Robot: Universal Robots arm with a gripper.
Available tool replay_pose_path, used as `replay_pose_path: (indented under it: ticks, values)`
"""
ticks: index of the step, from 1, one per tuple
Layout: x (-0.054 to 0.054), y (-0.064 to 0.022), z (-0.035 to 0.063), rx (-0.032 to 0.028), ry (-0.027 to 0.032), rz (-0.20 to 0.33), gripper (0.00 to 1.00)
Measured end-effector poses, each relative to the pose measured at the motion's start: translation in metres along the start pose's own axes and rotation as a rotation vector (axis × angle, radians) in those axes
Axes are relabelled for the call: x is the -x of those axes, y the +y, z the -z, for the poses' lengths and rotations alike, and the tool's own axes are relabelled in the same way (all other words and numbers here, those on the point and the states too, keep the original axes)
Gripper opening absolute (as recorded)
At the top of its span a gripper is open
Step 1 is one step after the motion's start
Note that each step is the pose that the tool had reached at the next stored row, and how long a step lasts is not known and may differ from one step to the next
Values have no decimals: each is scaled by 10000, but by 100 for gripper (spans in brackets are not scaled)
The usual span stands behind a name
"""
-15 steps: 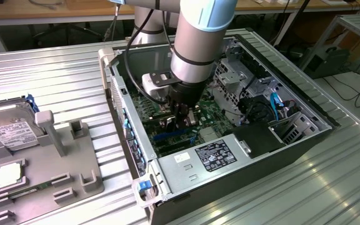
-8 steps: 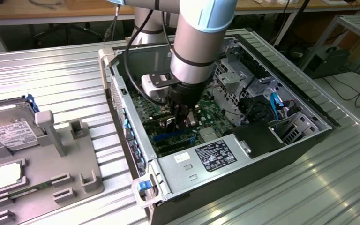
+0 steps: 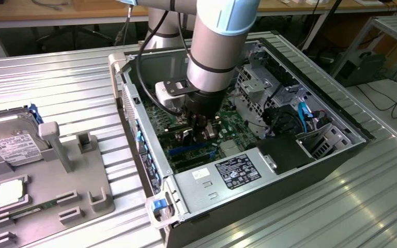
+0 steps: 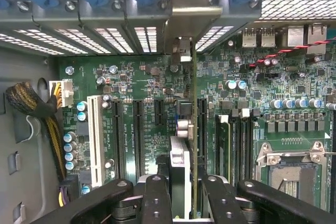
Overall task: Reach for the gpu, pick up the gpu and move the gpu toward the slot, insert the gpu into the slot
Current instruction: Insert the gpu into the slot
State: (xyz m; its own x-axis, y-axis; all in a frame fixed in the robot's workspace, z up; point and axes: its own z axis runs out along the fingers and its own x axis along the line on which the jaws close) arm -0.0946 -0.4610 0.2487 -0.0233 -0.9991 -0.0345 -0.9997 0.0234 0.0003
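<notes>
Currently | gripper (image 4: 186, 195) clamped on gpu (image 4: 178, 156) | gpu edge-on, right at slot (image 4: 202, 114) | pickup, carry done | full seating: cannot tell

Upright, edge-on gpu (image 4: 179, 158), seemingly just above black slot (image 4: 202, 129)
</notes>
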Motion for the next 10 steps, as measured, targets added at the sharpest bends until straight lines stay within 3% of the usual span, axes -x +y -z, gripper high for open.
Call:
replay_pose_path:
  ticks: [10]
  values:
    - [2, 20, -12, -1, -1, -18, 28]
